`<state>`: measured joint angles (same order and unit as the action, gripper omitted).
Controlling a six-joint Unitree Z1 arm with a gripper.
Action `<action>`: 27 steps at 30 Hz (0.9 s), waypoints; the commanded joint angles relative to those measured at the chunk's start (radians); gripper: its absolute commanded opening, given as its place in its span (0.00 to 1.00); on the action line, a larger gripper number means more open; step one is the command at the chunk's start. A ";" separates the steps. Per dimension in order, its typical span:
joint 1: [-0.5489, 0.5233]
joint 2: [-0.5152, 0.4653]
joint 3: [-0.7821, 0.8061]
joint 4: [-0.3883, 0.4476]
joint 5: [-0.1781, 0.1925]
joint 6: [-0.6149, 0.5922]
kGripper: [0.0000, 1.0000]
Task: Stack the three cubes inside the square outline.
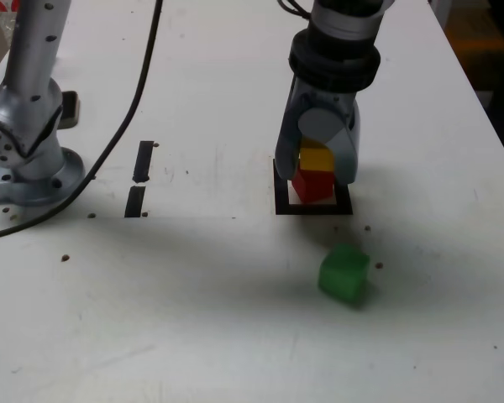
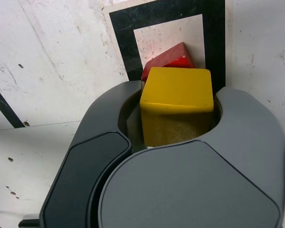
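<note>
Closest to the exterior camera is the green cube, sitting loose on the white table a bit in front of the square outline and off toward the exterior view's right, not touched by anything. Behind it, the red cube is already inside the outline, and the gripper has its jaws pinched on the yellow cube, which is right on top of the red one or just about to be; I can't tell from either view if they're actually touching yet. The wrist view is the useful one: the yellow cube doesn't sit square over the red cube, the red one looks rotated under it with a corner poking out toward the far side of the outline. So if it were me I'd make sure yellow is centred over red and fully resting flat before letting go, then open the jaws gently and lift straight up so neither jaw drags the stack sideways. Farther back, toward the exterior view's left, there are two short black strips, a cable and the arm's base, none of which matter for this step.
</note>
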<state>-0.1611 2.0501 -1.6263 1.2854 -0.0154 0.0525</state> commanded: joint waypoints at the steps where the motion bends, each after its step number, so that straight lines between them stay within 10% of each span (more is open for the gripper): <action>1: 0.002 0.000 0.002 -0.002 0.002 0.001 0.21; 27: 0.002 0.003 0.021 -0.026 0.000 0.010 0.62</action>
<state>-0.1611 2.0555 -1.6068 1.2614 -0.0140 0.0609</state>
